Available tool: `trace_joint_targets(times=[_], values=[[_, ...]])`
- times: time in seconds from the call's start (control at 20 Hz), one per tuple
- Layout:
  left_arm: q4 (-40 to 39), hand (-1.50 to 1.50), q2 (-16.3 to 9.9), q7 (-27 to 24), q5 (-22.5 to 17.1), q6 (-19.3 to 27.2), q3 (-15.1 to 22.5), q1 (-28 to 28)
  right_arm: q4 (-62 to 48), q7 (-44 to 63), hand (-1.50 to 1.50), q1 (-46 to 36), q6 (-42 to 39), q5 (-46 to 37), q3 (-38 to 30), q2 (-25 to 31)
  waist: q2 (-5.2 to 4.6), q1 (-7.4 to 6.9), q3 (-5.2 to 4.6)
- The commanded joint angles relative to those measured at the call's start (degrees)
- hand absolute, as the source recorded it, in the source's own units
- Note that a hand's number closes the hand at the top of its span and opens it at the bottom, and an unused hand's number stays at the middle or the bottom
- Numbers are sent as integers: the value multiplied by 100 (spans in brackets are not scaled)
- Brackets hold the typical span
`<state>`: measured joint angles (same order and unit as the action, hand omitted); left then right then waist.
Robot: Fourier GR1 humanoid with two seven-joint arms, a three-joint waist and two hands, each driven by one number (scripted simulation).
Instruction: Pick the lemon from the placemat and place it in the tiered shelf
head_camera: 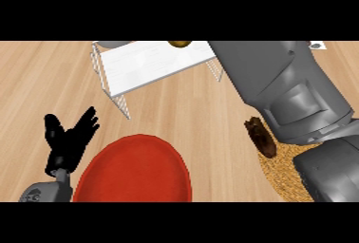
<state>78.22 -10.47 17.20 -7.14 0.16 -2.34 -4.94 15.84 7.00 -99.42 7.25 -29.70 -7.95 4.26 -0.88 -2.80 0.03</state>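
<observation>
At the near edge of the desk (196, 109) a round red plate (133, 171) is seen, with nothing visible on its surface. Just to its left the left hand (67, 135) is held upright and still, its fingers spread and holding nothing. To the near right a speckled tan mat (284, 173) is partly covered by the large grey right forearm (288, 90), which crosses the right side of the view from the near edge toward the far end. A dark brown object (261, 137) lies at the edge of that tan mat, just beside the forearm; what it is cannot be told. The right hand is not seen: it is hidden beyond the forearm or lies out of view, so whether it is closed round anything cannot be told. Further off stands the tiered shelf (151, 61), white-topped on thin wire legs, tilted in the view. At its far edge a small yellow-brown rounded thing (180, 43) is partly visible; this may be the lemon, already at shelf level, though it cannot be confirmed. If so, the placing step is judged to be in hand. For it to be done well, the lemon should be lowered until it is borne by the shelf surface, well inside the edge, before the fingers are opened, and the forearm should be lifted clear without the wire frame being brushed.
</observation>
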Motion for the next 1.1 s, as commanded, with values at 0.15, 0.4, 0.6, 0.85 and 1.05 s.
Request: trace_joint_targets(times=[0.15,0.4,0.6,0.85,1.05], values=[[208,0,14,268,-85,-27,10,65,79,-103,-150,58,180,815,-883,131,3,-22,-6],[-74,0,-73,113,-43,-34,-119,-123,200,-25,-150,-134,337,1400,-1464,45,8,42,-9],[-59,0,-88,81,-67,-176,-74,88,154,-37,-150,-94,702,1517,-1677,328,1,12,-12],[-177,0,79,-41,61,13,-23,-56,-2,110,-150,-110,1216,1234,-1598,1003,-35,25,-17],[-28,0,-35,-188,-6,-158,-86,307,74,87,-150,114,1557,1430,-1855,1259,1,35,-11]])
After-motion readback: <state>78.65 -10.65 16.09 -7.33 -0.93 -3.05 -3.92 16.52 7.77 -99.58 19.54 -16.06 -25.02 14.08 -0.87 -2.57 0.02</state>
